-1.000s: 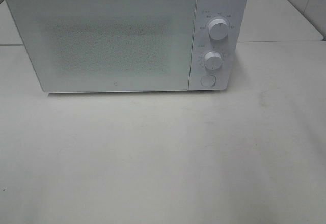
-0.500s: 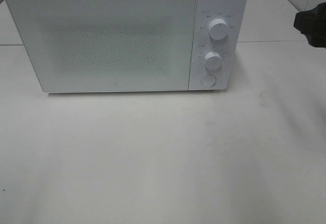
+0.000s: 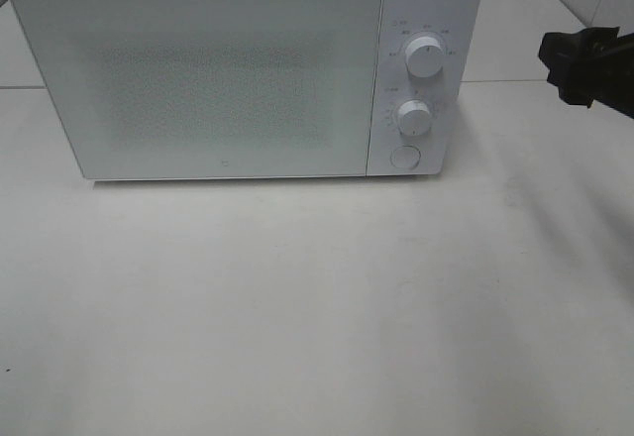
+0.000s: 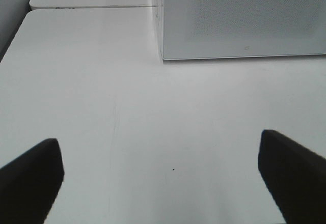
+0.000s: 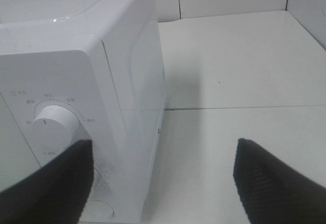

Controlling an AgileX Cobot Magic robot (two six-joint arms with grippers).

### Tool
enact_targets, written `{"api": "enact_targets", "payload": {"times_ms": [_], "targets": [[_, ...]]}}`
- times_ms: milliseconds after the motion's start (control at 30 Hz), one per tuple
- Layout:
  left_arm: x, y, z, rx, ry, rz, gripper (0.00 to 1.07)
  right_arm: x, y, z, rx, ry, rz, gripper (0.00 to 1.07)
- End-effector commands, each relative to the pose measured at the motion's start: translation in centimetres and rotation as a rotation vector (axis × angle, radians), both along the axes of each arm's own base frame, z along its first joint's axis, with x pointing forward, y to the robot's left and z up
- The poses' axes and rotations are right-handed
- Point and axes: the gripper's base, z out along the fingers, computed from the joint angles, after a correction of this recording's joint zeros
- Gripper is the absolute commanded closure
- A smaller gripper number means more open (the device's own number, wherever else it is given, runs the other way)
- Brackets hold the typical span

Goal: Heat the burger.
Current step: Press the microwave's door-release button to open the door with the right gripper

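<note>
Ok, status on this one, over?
Grippers open, empty: left gripper above table, right gripper right of microwave. No burger in view. Microwave door shut.

The light is bright, even and diffuse, so the white table (image 3: pixel 297 317) and the white microwave (image 3: pixel 218 79) look pale, with low contrast. Soft, weak shadows lie under its front edge and on the table to its right. Its door shows fine grain. In the left wrist view the dark fingers (image 4: pixel 30 178) are plain and featureless.
</note>
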Motion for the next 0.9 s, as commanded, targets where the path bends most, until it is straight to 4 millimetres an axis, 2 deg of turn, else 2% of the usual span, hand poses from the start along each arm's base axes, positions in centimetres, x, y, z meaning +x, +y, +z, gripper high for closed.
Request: {"api": "enact_targets", "payload": {"times_ms": [33, 267, 900], "targets": [[-0.2, -0.1, -0.1, -0.008, -0.024, 0.002, 0.09, -0.3, 0.4, -1.1, 0.047, -0.033, -0.027, 0.33], [-0.2, -0.1, -0.1, -0.008, -0.024, 0.002, 0.09, -0.6, 2.4, -2.9, -0.023, -0.063, 0.007, 0.33], [-0.2, -0.1, -0.1, -0.008, -0.024, 0.002, 0.09, -1.3, 8.1, -7.9, -0.052, 0.013, 0.036, 0.33]]}}
